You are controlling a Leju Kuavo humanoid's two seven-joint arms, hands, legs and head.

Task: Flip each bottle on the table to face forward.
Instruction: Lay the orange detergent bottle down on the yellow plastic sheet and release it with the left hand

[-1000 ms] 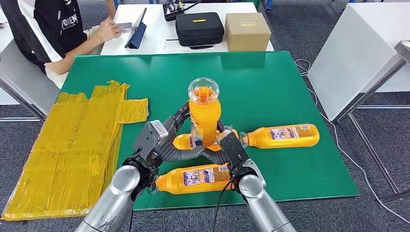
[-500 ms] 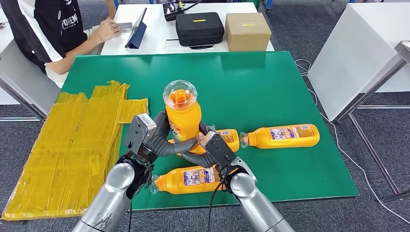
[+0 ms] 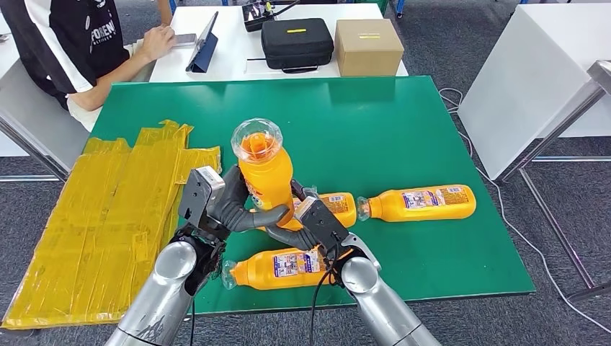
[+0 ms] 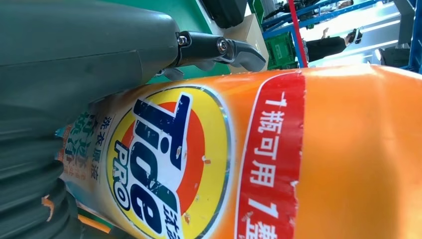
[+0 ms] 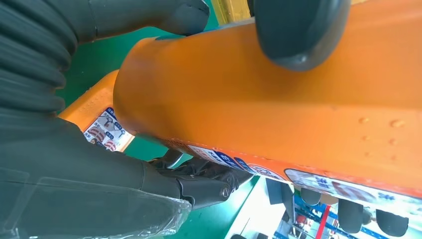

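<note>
From the head view we've got an orange detergent bottle (image 3: 264, 176) held upright above the near-left part of the green worktop (image 3: 403, 122), clear cap end pointing up toward the camera, with both hands on it: our left hand (image 3: 223, 205) wraps the body from the left side and our right hand (image 3: 311, 225) grips it low from the right. Three more orange bottles lie flat on the worktop: one nearest the front edge (image 3: 284, 267) just under the hands, one right behind the held bottle and partly hidden by it (image 3: 337, 207), and one off to the right (image 3: 421, 202), close to that middle one cap-first. A crumpled yellow plastic sheet (image 3: 108, 216) drapes over the left edge. Past the far edge sits a white table with a black case (image 3: 297, 43) and a cardboard box (image 3: 368, 46), and a person (image 3: 68, 43) sits at the far left corner. In the left wrist view, the held bottle's round blue, red and yellow logo label fills the frame, fingers (image 4: 219, 47) curled over its side. In the right wrist view, the thumb (image 5: 298, 30) presses on the plain orange side of the same bottle, with fingers underneath.
</note>
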